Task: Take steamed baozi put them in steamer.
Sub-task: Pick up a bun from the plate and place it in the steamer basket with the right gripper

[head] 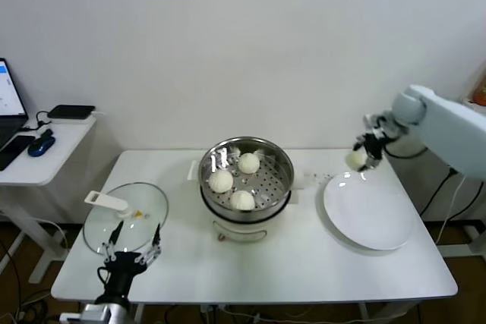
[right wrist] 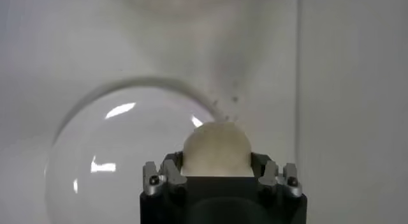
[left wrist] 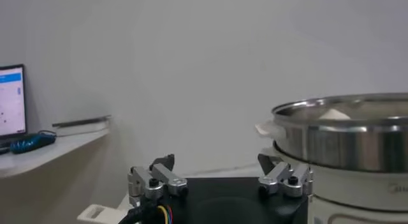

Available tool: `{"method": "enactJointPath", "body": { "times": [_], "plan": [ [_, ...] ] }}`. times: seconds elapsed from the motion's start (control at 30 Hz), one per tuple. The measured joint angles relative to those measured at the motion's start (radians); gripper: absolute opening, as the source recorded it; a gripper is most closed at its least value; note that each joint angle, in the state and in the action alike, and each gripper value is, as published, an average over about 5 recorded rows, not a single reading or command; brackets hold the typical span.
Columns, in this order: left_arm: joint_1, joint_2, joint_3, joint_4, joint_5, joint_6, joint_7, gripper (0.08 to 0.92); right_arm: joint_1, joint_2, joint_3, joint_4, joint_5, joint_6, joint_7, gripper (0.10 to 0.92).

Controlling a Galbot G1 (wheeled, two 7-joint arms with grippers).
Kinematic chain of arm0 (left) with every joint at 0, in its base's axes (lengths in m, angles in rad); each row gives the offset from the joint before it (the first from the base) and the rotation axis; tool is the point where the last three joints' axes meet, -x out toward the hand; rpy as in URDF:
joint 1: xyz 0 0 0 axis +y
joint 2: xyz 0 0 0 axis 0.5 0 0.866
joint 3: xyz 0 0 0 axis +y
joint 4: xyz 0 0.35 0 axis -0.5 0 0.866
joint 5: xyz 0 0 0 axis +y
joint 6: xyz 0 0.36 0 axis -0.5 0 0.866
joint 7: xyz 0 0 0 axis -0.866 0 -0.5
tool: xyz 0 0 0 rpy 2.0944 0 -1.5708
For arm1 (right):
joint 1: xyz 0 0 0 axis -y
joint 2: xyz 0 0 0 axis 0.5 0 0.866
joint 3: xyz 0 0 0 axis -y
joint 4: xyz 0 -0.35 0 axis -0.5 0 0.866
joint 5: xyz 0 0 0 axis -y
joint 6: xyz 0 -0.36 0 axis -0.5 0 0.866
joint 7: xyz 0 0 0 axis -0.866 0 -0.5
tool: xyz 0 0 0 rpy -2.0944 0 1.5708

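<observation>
We see three baozi (head: pixel 242 200) already in the steamer (head: pixel 282 187), resting on its perforated bottom: one toward the front, one at the left (head: pixel 221 180), one toward the back (head: pixel 249 162). The steamer stands near the middle of the table (head: pixel 304 263) on a white base.

A fourth bun (head: pixel 356 159) is clamped between the jaws of our right gripper (head: pixel 361 158), held in the air above the far left rim of the plate (head: pixel 372 214), which lies to the right of the steamer. In the right wrist view the same bun (right wrist: pixel 217 149) fills the gap between the fingers (right wrist: pixel 167 173), with the plate below it.

Our left gripper (head: pixel 130 250) is at the table's front left edge, just in front of the glass lid (head: pixel 125 218), with its jaws spread wide and nothing between them. A side desk (head: pixel 45 149) with a laptop (head: pixel 7 100) is at the far left.
</observation>
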Motion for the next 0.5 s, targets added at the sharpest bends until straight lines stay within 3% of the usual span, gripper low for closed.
{"method": "enactJointPath", "body": {
  "times": [0.5],
  "plan": [
    [0.004,0.013,0.011,-0.018,-0.017,-0.011,0.0,0.823,0.254,0.221,-0.304,0.071,0.449,-0.145,0.047,0.687]
  ]
}}
